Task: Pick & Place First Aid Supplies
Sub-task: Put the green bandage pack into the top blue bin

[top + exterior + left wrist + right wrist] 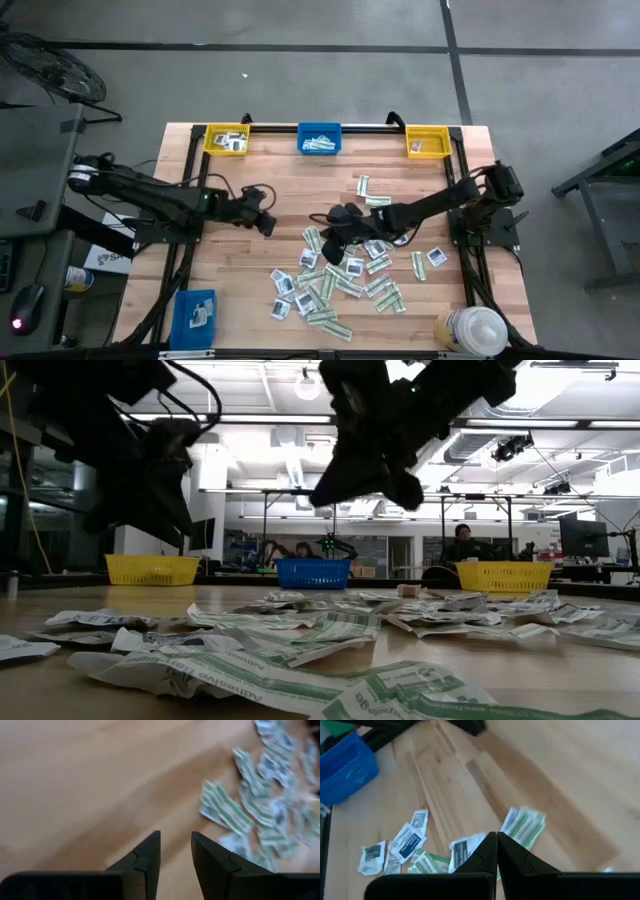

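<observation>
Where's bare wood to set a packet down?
Free: the strip between the back bins and the packet pile; the table's left side under the left gripper. Crowded: centre to front centre, where the right gripper hangs.

Left arm: enters from the left table edge in the high view and extends roughly level toward the table's middle, links nearly in one line.
Left gripper (pixel 267 224): at the arm's far end, above the table surface, left of centre; nothing between the fingers.
Left fingers (pixel 148 857): parted, with a narrow, even gap visible in the left wrist view.
Right arm: rises from its base at the right table edge and reaches diagonally toward the centre.
Right gripper (pixel 330 228): near the table's centre, apart from the left gripper.
Right fingers (pixel 487 851): pressed together, tips meeting, nothing visibly held.
</observation>
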